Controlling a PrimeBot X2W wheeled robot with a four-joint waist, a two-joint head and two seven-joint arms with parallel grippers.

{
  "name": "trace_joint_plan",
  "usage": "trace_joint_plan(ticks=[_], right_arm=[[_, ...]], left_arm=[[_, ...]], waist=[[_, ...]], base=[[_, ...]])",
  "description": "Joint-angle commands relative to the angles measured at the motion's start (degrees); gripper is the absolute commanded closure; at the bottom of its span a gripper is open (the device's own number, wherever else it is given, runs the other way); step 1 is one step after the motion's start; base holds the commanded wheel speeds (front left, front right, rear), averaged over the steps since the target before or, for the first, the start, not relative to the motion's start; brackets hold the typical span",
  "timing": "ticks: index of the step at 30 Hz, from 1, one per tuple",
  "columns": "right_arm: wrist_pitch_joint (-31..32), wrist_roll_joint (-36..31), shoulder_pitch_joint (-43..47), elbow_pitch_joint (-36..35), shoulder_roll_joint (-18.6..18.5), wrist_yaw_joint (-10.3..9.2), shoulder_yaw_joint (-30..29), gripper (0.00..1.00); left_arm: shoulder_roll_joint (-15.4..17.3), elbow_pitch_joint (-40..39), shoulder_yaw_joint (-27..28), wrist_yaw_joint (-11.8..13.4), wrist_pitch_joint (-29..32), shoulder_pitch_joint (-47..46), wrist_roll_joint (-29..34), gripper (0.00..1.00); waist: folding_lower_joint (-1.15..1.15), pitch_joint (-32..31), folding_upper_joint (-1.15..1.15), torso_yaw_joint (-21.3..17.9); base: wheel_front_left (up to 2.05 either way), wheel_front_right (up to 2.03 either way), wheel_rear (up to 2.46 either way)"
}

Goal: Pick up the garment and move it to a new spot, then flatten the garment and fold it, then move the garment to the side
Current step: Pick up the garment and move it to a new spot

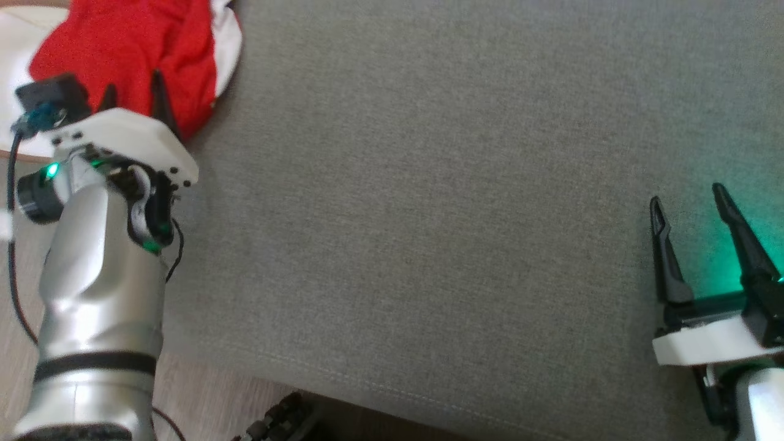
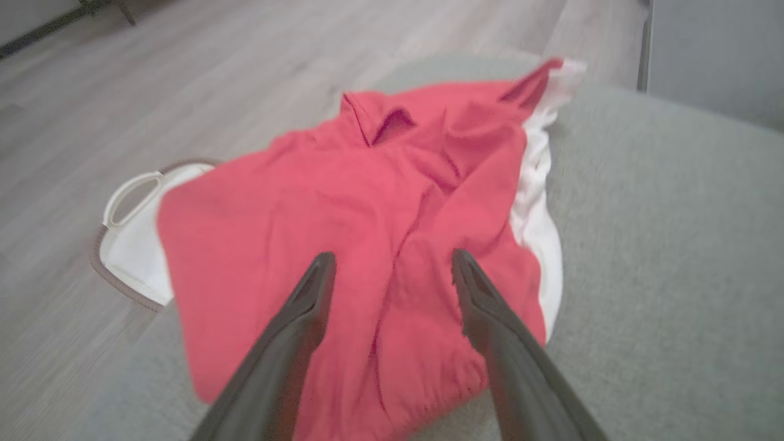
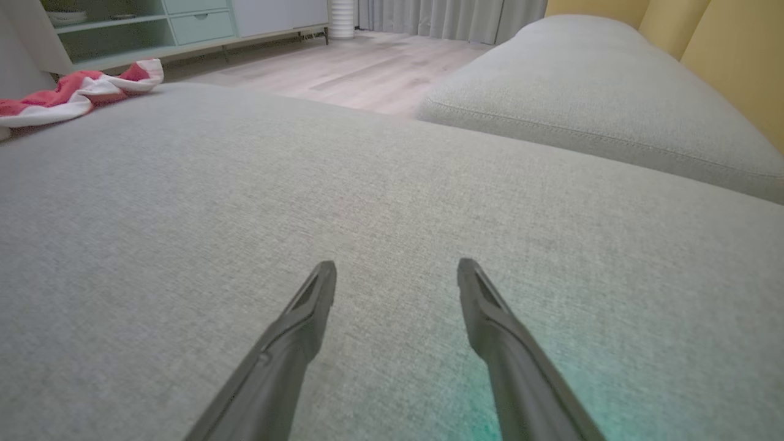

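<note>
Left gripper [image 2: 395, 260] is standing wide open and empty, its tips pointing down over the red-and-white garment [image 2: 343, 202]; whether they are touching the cloth is not resolvable. In the head view the garment is lying bunched at 11 o'clock, at the edge of the grey cushion [image 1: 429, 184], partly draping over a white handled object [image 2: 131, 245]. Right gripper [image 1: 688, 199] is idling at 4 o'clock, equally wide and empty, well apart. Risks, judged: pinching only a top fold and leaving the rest dragging off the edge, or snagging the white object beneath.
</note>
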Motion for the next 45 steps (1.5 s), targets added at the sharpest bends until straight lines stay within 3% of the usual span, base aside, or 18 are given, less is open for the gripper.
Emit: trace_joint_plan(ticks=[1, 8, 9, 10, 11, 18, 24, 28, 30, 36, 41, 45], right_arm=[[0.5, 0.3, -0.4, -2.8, -1.0, 0.43, 1.4, 0.0], [1.9, 0.9, 0.0, -4.2, -1.1, 0.43, 1.8, 0.0], [1.9, 1.0, 0.1, -4.2, -1.0, 0.43, 1.8, 0.0], [1.8, 1.1, 0.2, -4.0, -0.7, 0.43, 1.8, 0.0], [1.7, 1.2, 0.2, -3.8, -0.5, 0.43, 1.7, 0.0], [-0.4, 2.2, 0.9, 0.0, 2.1, 0.43, 2.3, 0.0], [-2.8, 3.2, 1.3, 4.5, 4.5, 0.43, 3.8, 0.0], [-4.4, 4.2, 0.7, 7.7, 5.4, 0.43, 4.3, 0.0], [-5.5, 5.3, 0.6, 10.0, 5.7, 0.43, 4.6, 0.0], [-7.2, 9.2, 0.7, 13.4, 5.7, 0.43, 5.1, 0.0], [-7.8, 10.6, 0.0, 15.1, 5.7, 0.43, 5.7, 0.0], [-7.9, 11.5, -1.0, 15.9, 5.7, 0.43, 6.3, 0.0]], left_arm=[[3.2, 1.9, 0.8, -0.9, 1.7, -1.8, 0.2, 0.0], [4.1, 14.6, -1.5, -3.4, 3.8, -6.9, 0.9, 0.0], [4.1, 16.0, -1.9, -4.2, 3.9, -7.4, 0.9, 0.31], [4.1, 16.8, -2.0, -4.9, 3.4, -8.0, 0.8, 0.7], [4.3, 17.4, -2.1, -5.4, 2.5, -8.5, 0.7, 1.0], [5.6, 16.4, -3.3, -9.2, -2.3, -11.3, 0.7, 1.0], [5.3, 7.4, -6.8, -12.4, 2.1, -10.9, -1.3, 1.0], [5.8, -5.9, -11.5, -12.8, 10.8, -7.2, -7.7, 1.0], [8.4, -20.2, -15.1, -12.8, 18.3, -2.8, -14.7, 1.0], [12.0, -45.8, -15.6, -12.3, 30.6, 5.2, -25.5, 1.0], [10.1, -59.5, -16.8, -9.7, 36.8, 8.6, -32.5, 1.0], [7.7, -65.5, -18.7, -7.9, 40.4, 9.6, -37.7, 1.0]], waist=[[0.0, 2.1, 0.0, -1.1], [0.0, 2.1, 0.0, -2.2], [0.0, 1.8, 0.0, -2.4], [0.0, 1.5, 0.0, -2.5], [0.0, 1.1, 0.0, -2.6], [0.0, -4.9, 0.0, -3.0], [0.0, -10.9, 0.0, -4.2], [0.0, -14.2, 0.0, -6.6], [0.0, -16.3, 0.0, -8.7], [0.0, -18.6, 0.0, -13.1], [0.0, -18.6, 0.0, -16.7], [0.0, -17.7, 0.0, -19.4]], base=[[0.0, 0.0, 0.0], [0.0, 0.0, 0.0], [0.0, 0.0, 0.0], [0.0, 0.0, 0.0], [0.0, 0.0, 0.0], [0.0, 0.0, 0.0], [0.0, 0.0, 0.0], [0.0, 0.0, 0.0], [0.0, 0.0, 0.0], [0.0, 0.0, 0.0], [0.0, 0.0, 0.0], [0.0, 0.0, 0.0]])
